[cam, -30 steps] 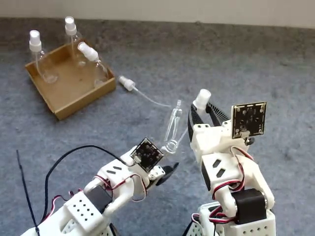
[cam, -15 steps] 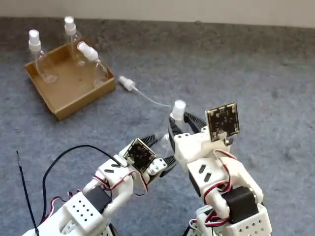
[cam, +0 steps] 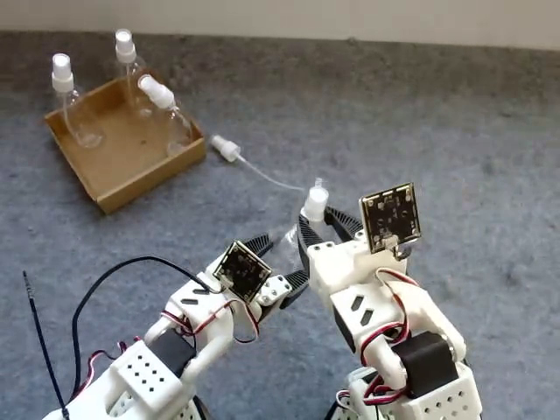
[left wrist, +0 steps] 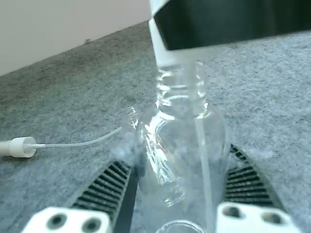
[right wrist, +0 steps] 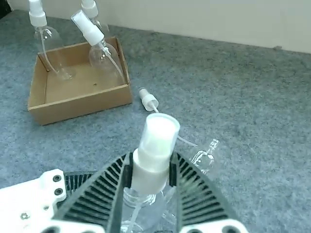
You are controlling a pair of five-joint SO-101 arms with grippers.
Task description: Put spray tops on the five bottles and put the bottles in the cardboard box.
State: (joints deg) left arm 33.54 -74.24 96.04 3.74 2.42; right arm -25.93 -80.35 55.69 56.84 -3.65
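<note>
**A:** How much of it is done?

**B:** Three capped bottles [cam: 77, 122] stand in the cardboard box [cam: 144, 185] at the upper left of the high view. I'd count three of the five as finished.

**A:** And the fourth?

**B:** That one is in hand. The left tool [cam: 278, 262] is clenched on the held bottle [left wrist: 182, 131], low in the middle of the frame with its neck up. The right tool [right wrist: 150, 162] is grasping a spray top [right wrist: 158, 138] right over that neck. The top's tube seems to run down into the glass, but I judge the top not yet seated.

**A:** So what's left?

**B:** Seat that top, then carry the bottle over to the box. After that comes the fifth. A bare bottle [right wrist: 205, 156] lies on the grey surface [cam: 455, 131] just beyond the two tools. A loose spray top [cam: 226, 149] lies just right of the box, its tube trailing toward the centre. Both are untouched.
</note>
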